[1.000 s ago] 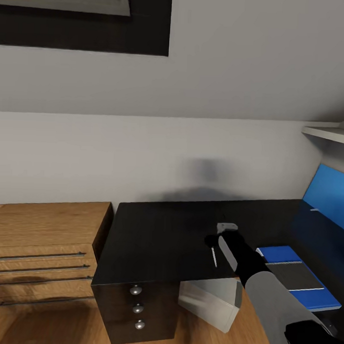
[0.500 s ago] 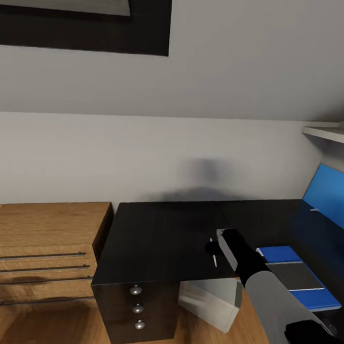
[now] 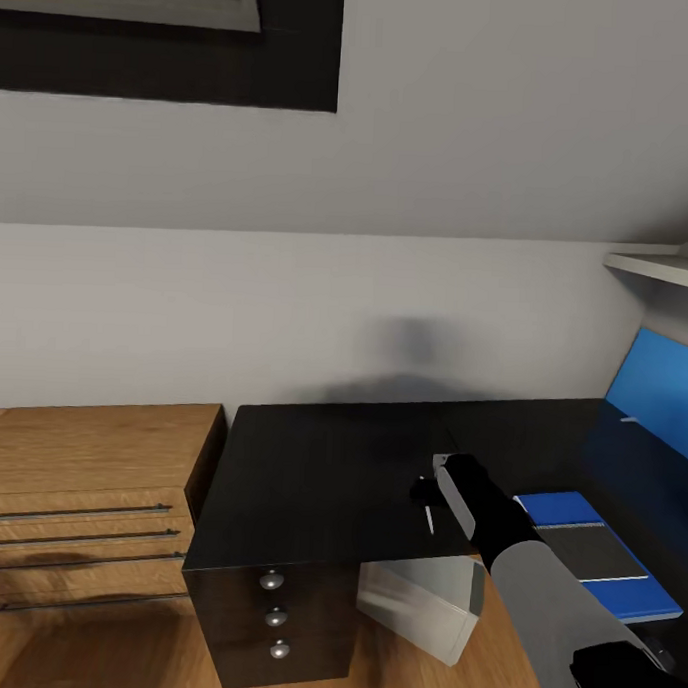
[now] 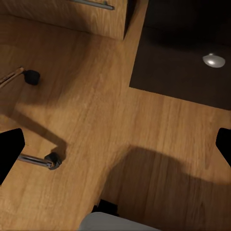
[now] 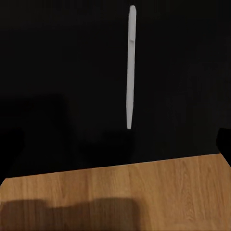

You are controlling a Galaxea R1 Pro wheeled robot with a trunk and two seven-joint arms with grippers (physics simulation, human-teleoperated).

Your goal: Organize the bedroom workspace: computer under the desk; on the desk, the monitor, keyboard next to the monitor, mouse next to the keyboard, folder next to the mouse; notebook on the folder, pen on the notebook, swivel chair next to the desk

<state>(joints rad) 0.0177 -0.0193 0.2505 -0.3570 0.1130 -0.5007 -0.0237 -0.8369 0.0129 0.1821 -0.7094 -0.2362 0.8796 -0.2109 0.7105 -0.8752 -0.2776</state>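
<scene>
A thin white pen (image 3: 428,518) (image 5: 129,67) lies on the black desk (image 3: 318,483) near its front edge. My right gripper (image 3: 423,492) (image 5: 115,144) hangs just above the near end of the pen, open, with the pen lying ahead of its spread fingertips (image 5: 9,149). To the right on the desk lies a flat blue folder (image 3: 628,595) with a dark grey panel (image 3: 587,550) across it. A blue monitor screen (image 3: 664,390) stands at the far right. The grey computer case (image 3: 423,600) sits under the desk. My left gripper (image 4: 115,149) is open over the wooden floor.
A wooden dresser (image 3: 87,493) stands against the desk's left side. The desk has a drawer column with round knobs (image 3: 272,581) (image 4: 213,60). Chair legs with casters (image 4: 52,160) rest on the floor near my left gripper. A white shelf (image 3: 658,266) juts out at the upper right.
My right gripper has sunk a little and drawn slightly back toward the desk's front edge, over the pen. The pen has not moved.
</scene>
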